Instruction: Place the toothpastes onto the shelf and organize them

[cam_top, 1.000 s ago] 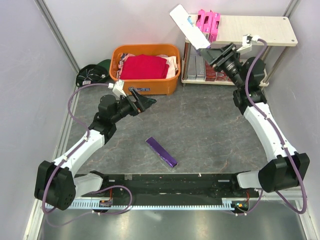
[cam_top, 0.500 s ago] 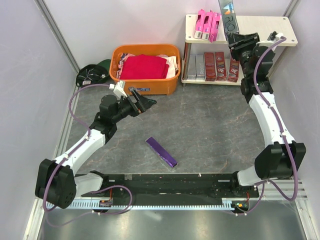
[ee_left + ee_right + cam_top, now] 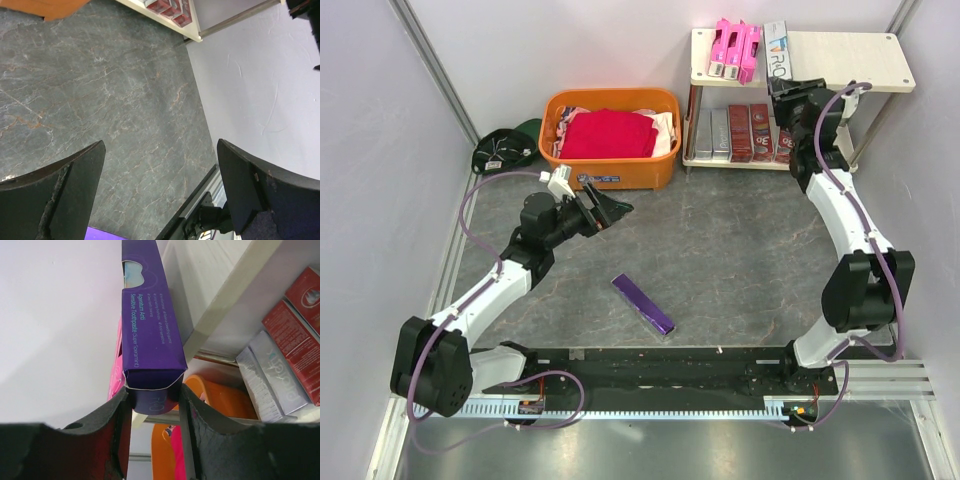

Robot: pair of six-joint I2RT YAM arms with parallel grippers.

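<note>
While the right gripper [image 3: 152, 407] clamps its near end, the purple-sided toothpaste box [image 3: 147, 330] stretches over the shelf's [image 3: 850, 50] top board just beside the pink boxes [image 3: 735, 50], long axis pointing back toward the wall; the left gripper [image 3: 160, 195] hangs wide open, holding nothing.

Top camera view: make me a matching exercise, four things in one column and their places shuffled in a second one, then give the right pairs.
Column A
1. pink boxes
2. dark red boxes
3. purple box
4. red cloth

Column B
a. in the orange basket
b. lower board of the shelf
c. flat on the table
d. top board of the shelf

Pairs: 1-d, 2-b, 3-c, 4-a
</note>
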